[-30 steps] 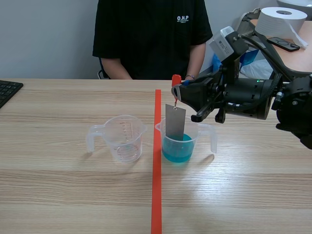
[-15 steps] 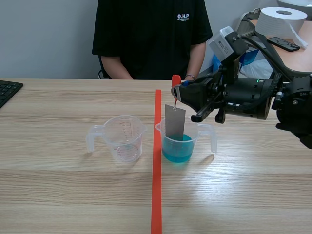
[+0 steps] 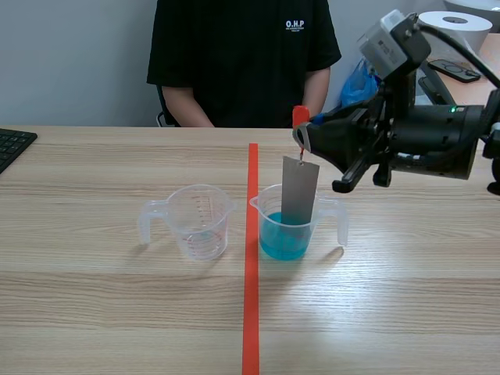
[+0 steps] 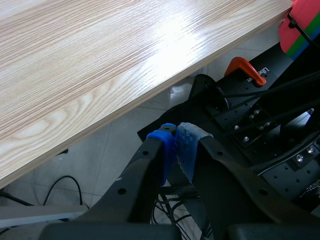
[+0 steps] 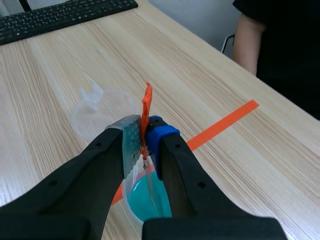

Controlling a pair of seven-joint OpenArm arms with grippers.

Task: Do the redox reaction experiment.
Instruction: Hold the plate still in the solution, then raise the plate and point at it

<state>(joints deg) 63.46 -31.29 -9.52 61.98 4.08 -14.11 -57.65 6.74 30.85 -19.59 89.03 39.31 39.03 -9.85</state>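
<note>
At the far left edge of the table (image 3: 117,312) lies the corner of a black keyboard (image 3: 14,146). The left gripper (image 4: 176,145) hangs off the table's edge, a little higher than the tabletop, over floor tiles and a black base bearing an orange clamp (image 4: 245,67); its two padded fingers are pressed together with nothing between them.

Left of the middle stands an empty clear measuring cup (image 3: 199,223), its handle pointing left. Just right of it the tape line (image 3: 251,258) runs from near to far, passing between this cup and the blue cup (image 3: 269,234), whose rim almost touches the line. Blue liquid (image 3: 283,242) fills its lower part; its handle points right. From both cups to the near edge only bare wood shows.

A grey metal plate (image 3: 300,190) hangs upright from an orange-red tag (image 3: 299,119), its lower end inside the blue cup's rim; whether it meets the liquid I cannot tell. The right gripper (image 3: 305,139), coming in raised from the right, is clamped on that tag. A person (image 3: 242,55) sits across the far edge, and a paper roll (image 3: 453,31) stands at the far right.
</note>
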